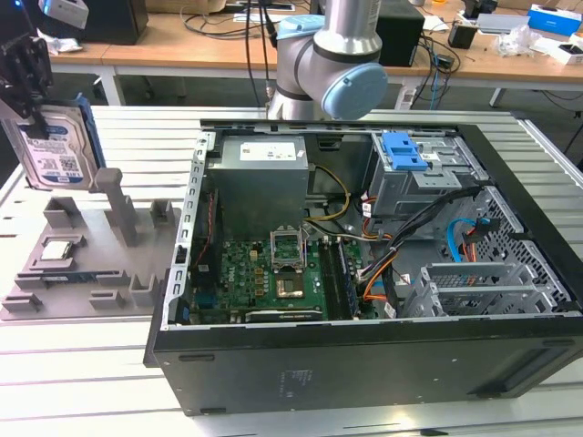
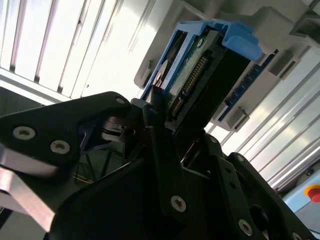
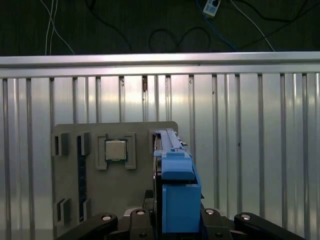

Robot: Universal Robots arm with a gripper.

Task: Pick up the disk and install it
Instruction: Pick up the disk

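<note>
Blue-framed disk, near upright, clamped by its upper end in the claw — hanging above the grey tray.

Disk in claw above tray, beside computer case

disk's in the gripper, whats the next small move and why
Probably carry it toward the exterior view's right, to the open computer case: the gripper holds the disk lifted clear above the grey tray.
</note>
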